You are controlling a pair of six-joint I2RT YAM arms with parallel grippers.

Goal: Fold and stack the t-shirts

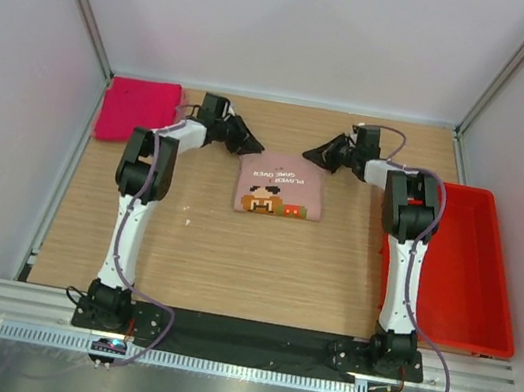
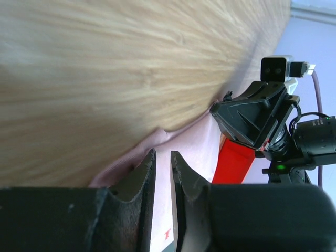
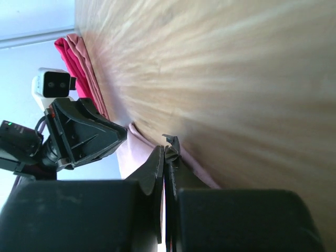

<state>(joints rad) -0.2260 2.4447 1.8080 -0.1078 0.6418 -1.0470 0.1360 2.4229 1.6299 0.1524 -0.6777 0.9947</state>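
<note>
The pale pink t-shirt (image 1: 281, 189) lies folded in a small rectangle mid-table, its pixel print facing up. The magenta t-shirt (image 1: 139, 109) lies folded at the far left corner. My left gripper (image 1: 255, 147) hovers at the pale shirt's far left corner. In the left wrist view its jaws (image 2: 163, 155) stand a narrow gap apart, and the pale shirt (image 2: 197, 149) shows through the gap with nothing pinched. My right gripper (image 1: 308, 153) is at the far right corner. In the right wrist view it is shut (image 3: 165, 149) with the pale cloth (image 3: 131, 155) just beyond the tips.
A rigid red bin (image 1: 462, 272) stands along the table's right edge, also seen as red bin (image 2: 233, 160) from the left wrist. White walls enclose the table on three sides. The two grippers face each other tip to tip, a short gap apart.
</note>
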